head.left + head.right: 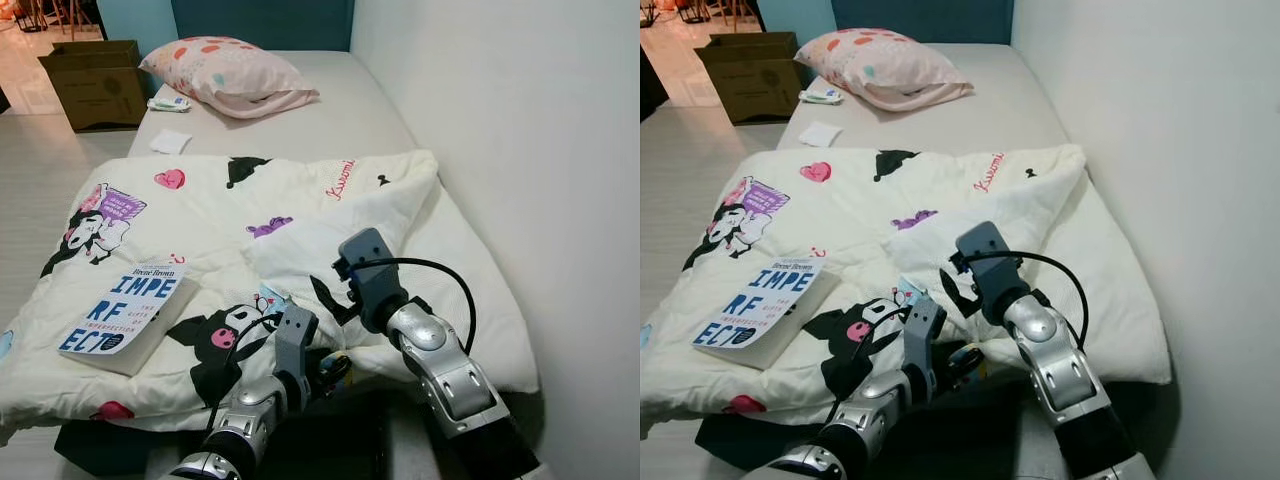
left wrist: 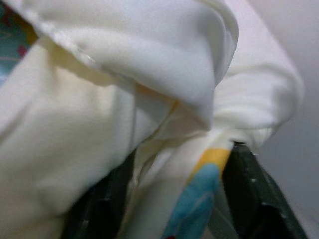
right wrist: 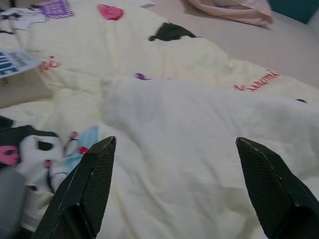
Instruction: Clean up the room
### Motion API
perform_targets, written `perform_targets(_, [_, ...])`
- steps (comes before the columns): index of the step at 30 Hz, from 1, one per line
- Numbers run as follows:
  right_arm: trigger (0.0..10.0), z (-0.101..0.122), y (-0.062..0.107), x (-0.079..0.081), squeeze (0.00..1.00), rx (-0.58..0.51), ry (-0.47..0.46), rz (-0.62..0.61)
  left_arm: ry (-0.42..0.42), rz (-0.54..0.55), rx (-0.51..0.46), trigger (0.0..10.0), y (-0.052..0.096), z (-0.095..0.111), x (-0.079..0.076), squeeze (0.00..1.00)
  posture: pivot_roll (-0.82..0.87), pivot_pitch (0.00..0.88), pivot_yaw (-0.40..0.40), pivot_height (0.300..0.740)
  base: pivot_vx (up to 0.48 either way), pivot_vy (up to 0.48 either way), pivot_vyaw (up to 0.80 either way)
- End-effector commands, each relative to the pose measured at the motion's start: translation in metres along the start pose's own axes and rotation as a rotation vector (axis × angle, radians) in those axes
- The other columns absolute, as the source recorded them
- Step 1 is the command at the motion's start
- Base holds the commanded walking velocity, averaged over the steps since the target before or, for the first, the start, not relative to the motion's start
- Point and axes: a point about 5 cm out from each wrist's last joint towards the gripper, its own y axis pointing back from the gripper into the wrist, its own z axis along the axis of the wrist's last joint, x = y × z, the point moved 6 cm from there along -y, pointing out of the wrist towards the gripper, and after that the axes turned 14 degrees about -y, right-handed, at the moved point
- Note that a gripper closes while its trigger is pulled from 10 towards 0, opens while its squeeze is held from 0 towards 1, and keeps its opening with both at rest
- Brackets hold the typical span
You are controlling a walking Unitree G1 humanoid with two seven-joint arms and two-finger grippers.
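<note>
A white blanket [image 1: 300,210] with cartoon prints lies rumpled over the near half of the bed. My left gripper [image 1: 333,368] is at the blanket's near edge and is shut on a fold of it. In the left wrist view the white cloth [image 2: 164,149] is bunched between the two black fingers [image 2: 99,211]. My right gripper [image 1: 332,295] hovers just above the blanket, a little beyond the left one. It is open, and in the right wrist view its fingertips [image 3: 97,174] stand wide apart over the cloth [image 3: 189,129].
A book [image 1: 125,310] rests on the blanket's near left part. A pink pillow [image 1: 230,75], a white tissue [image 1: 170,142] and a small packet [image 1: 170,103] lie on the bare mattress [image 1: 340,115]. A cardboard box [image 1: 95,80] stands at the far left. A wall [image 1: 520,150] borders the bed's right side.
</note>
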Motion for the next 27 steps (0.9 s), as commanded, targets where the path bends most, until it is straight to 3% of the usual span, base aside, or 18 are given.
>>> perform_targets(1, [10.0, 0.000, -0.001, -0.007, 0.00, -0.007, 0.003, -0.030, 0.058, -0.079, -0.037, 10.0, -0.006, 0.010, -0.012, 1.00, -0.06, 0.046, -0.003, 0.472, 0.000, 0.000, 0.00])
perform_targets(3, [10.0, 0.001, -0.001, -0.010, 0.00, -0.009, 0.001, -0.041, 0.078, -0.143, -0.041, 10.0, -0.005, 0.010, -0.019, 1.00, -0.06, 0.046, -0.003, 0.472, 0.000, 0.000, 0.00])
perform_targets(7, [10.0, 0.006, -0.002, -0.020, 0.00, -0.029, -0.010, -0.076, 0.125, -0.503, 0.005, 10.0, 0.014, -0.007, -0.061, 1.00, -0.05, 0.053, -0.004, 0.472, 0.000, 0.000, 0.00])
perform_targets(9, [10.0, 0.008, -0.003, -0.022, 0.00, -0.037, -0.012, -0.082, 0.158, -0.615, 0.012, 10.0, 0.025, -0.010, -0.071, 1.00, -0.04, 0.056, -0.005, 0.472, 0.000, 0.000, 0.00])
perform_targets(14, [10.0, 0.011, -0.003, -0.025, 0.00, -0.049, -0.022, -0.092, 0.183, -0.719, 0.012, 10.0, 0.039, -0.012, -0.078, 1.00, -0.03, 0.060, -0.005, 0.472, 0.000, 0.000, 0.00])
perform_targets(19, [10.0, 0.011, -0.002, -0.031, 0.00, -0.058, -0.039, -0.108, 0.206, -0.712, -0.038, 10.0, 0.047, -0.002, -0.068, 1.00, -0.02, 0.068, -0.010, 0.472, 0.000, 0.000, 0.00])
perform_targets(23, [10.0, 0.014, -0.006, -0.035, 0.00, -0.074, -0.050, -0.121, 0.163, -0.516, -0.106, 10.0, 0.052, 0.015, -0.022, 1.00, 0.01, 0.073, -0.024, 0.472, 0.000, 0.000, 0.00])
perform_targets(25, [10.0, 0.014, -0.006, -0.035, 0.00, -0.074, -0.050, -0.121, 0.163, -0.516, -0.106, 10.0, 0.052, 0.015, -0.022, 1.00, 0.01, 0.073, -0.024, 0.472, 0.000, 0.000, 0.00])
perform_targets(27, [10.0, 0.015, -0.008, -0.034, 0.00, -0.078, -0.052, -0.119, 0.135, -0.440, -0.107, 10.0, 0.052, 0.017, -0.009, 1.00, 0.01, 0.073, -0.024, 0.472, 0.000, 0.000, 0.00])
